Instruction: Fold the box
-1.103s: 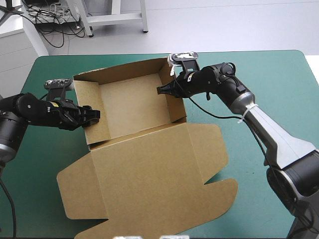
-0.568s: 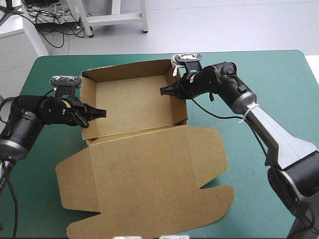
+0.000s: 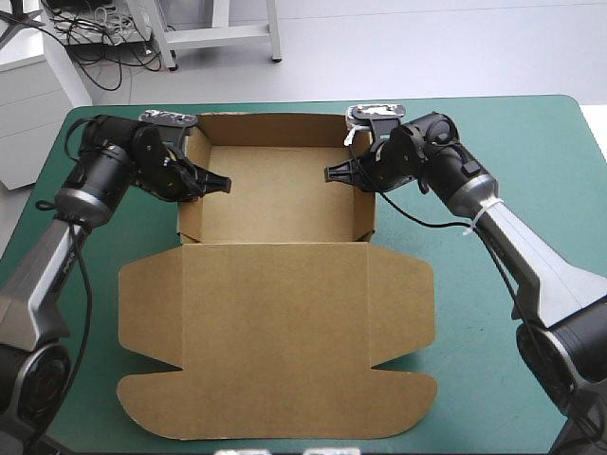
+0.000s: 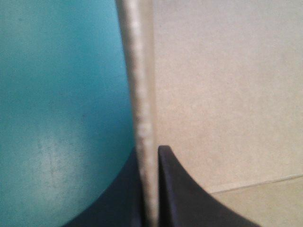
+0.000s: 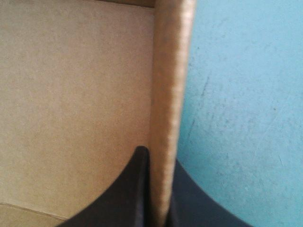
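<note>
Left gripper, arm bent in from the bench's left side, was clamped on the box's left wall; right gripper pinched the right wall. Box stood mid-bench as an open tray, lid flat toward the near edge.

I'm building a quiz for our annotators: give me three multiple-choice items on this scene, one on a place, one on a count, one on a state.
1. Where does the flat lid of the brown board box lie?
A) between the tray and the teal-green table's near edge
B) beyond the tray
C) over the tray

2. How many black-fingered grippers pinch a box wall?
A) none
B) one
C) two

3. How do the tray's side walls stand?
A) flat
B) raised
C) torn off

Key: 1A, the lid spreads flat on the tray's near side. 2C, the left gripper clamps the left wall, the right gripper the right wall. 3B, both rise from the tray floor.
</note>
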`<state>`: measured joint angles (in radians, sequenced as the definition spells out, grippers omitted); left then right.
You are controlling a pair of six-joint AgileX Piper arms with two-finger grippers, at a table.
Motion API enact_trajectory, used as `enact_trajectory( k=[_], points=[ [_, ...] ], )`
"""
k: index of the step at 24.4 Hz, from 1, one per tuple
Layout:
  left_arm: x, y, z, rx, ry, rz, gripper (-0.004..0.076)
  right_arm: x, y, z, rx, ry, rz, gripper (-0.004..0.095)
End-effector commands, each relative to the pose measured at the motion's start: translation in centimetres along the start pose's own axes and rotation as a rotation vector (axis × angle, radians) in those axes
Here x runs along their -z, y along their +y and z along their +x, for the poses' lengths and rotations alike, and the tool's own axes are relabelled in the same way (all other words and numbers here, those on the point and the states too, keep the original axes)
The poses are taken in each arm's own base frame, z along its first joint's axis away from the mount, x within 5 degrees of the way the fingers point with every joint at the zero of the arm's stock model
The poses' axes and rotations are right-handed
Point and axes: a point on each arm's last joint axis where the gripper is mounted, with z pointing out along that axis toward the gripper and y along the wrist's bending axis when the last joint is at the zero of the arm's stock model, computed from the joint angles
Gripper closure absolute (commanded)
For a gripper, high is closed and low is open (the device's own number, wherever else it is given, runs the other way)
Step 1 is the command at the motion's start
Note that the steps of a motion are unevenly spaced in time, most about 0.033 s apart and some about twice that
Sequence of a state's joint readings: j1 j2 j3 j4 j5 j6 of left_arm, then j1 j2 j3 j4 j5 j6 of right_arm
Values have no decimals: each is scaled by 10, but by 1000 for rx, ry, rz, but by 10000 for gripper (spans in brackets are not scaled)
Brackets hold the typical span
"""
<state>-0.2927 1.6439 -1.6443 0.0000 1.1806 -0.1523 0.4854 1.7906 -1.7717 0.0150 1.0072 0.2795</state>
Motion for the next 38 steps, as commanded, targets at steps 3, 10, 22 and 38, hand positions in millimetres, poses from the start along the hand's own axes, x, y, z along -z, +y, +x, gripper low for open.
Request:
enact_trajectory(
  k=[3, 10, 22, 38],
  points=[
    [-9, -29, -25, -86, -39, -20, 734, 32, -38, -4, -6, 41, 93, 913],
    [-42, -39, -29, -68, 90, 1, 734, 10, -45, 2, -13, 149, 126, 913],
    [-58, -45, -27, -22, 143, 43, 734, -40, -47, -1, -21, 256, 140, 913],
    [-94, -47, -24, -99, 225, 48, 734, -58, -48, -6, -16, 266, 157, 902]
  ],
)
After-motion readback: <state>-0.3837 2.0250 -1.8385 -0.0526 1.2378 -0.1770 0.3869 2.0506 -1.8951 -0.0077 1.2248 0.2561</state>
